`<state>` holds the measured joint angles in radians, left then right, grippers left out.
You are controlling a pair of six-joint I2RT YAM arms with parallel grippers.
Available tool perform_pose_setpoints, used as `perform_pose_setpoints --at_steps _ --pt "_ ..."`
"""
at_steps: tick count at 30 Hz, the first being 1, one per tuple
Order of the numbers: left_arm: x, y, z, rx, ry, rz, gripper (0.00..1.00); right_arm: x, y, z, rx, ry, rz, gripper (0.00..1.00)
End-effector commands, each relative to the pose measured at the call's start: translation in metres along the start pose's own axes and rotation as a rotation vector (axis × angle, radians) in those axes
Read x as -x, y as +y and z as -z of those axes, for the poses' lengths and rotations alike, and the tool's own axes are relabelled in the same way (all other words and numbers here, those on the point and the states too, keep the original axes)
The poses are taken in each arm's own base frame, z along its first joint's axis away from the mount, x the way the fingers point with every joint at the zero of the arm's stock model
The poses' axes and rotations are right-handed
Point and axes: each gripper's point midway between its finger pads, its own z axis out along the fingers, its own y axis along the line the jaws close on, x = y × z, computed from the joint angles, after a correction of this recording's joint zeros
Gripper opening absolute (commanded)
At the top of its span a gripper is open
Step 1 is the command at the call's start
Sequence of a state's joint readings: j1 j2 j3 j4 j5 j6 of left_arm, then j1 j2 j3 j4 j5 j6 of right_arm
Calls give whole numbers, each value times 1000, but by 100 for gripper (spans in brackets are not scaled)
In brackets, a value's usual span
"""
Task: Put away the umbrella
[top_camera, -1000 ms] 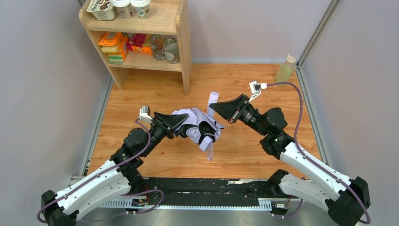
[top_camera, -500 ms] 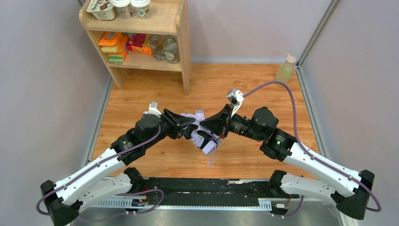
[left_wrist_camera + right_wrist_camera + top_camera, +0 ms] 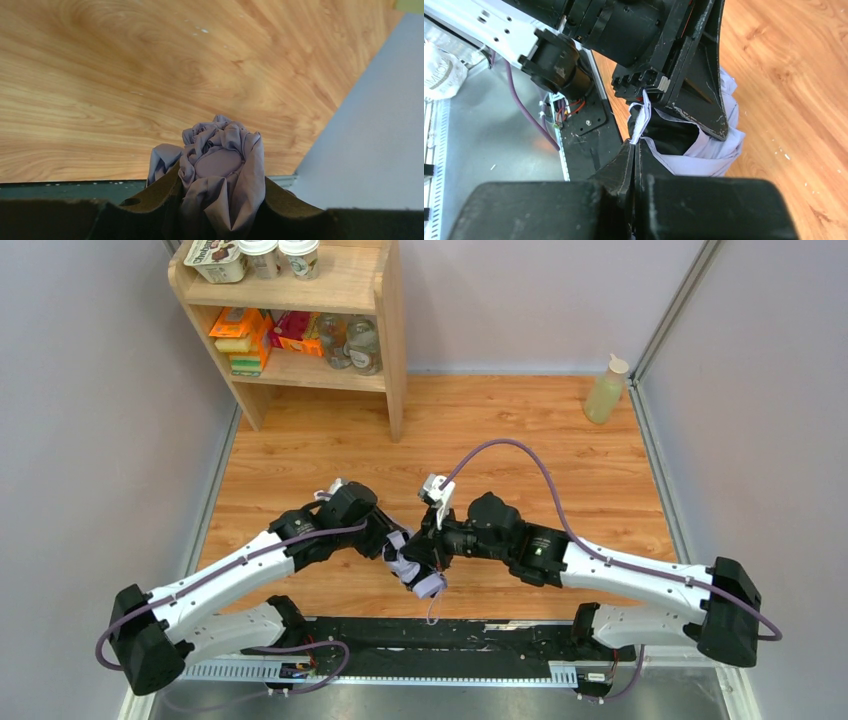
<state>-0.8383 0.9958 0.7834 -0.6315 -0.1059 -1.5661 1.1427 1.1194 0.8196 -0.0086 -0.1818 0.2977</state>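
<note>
The umbrella (image 3: 417, 574) is a folded, crumpled bundle of pale lilac fabric held between my two grippers low over the table's near edge. My left gripper (image 3: 392, 545) is shut on the bundle; in the left wrist view the gathered canopy (image 3: 220, 165) fills the gap between its dark fingers. My right gripper (image 3: 425, 545) meets it from the right. In the right wrist view its jaws (image 3: 635, 145) are pressed together on a thin lilac strap (image 3: 640, 120), with the canopy (image 3: 709, 150) just beyond. The handle shows at the bundle's near end; the shaft is hidden.
A wooden shelf unit (image 3: 392, 360) with jars, boxes and cups stands at the back left. A pale green bottle (image 3: 606, 392) stands at the back right corner. The black rail (image 3: 440, 640) and metal ledge run along the near edge under the arms.
Both arms have swung toward the near edge, carrying the umbrella with them. The bundle has become more compact and a loose strap still hangs from it.
</note>
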Motion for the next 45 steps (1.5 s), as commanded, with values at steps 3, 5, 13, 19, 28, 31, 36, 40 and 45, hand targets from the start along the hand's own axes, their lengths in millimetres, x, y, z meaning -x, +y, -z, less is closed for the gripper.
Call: perform_pose_setpoints --at_steps 3,5,13,19,28,31,36,40,45 --pt "18 74 -14 242 -131 55 0 23 21 -13 84 -153 10 0" --pt "18 82 -20 236 -138 83 0 17 22 -18 103 -153 -36 0" --pt "14 105 -47 200 -129 50 0 -29 13 -39 150 -74 -189 0" --pt "-1 100 -61 111 -33 93 0 -49 21 -45 227 12 -82 0" --pt "34 127 -63 199 -98 79 0 -76 -3 -65 149 81 3 0" --pt "38 124 -80 224 -77 73 0 -74 -22 -71 109 71 3 0" --pt "34 142 -104 316 -16 43 0 -100 -42 -76 113 154 -31 0" --pt "34 157 -109 326 -40 42 0 -125 -48 -80 123 201 -90 0" --pt "38 165 -100 322 -76 37 0 -146 -71 -81 13 198 -180 0"
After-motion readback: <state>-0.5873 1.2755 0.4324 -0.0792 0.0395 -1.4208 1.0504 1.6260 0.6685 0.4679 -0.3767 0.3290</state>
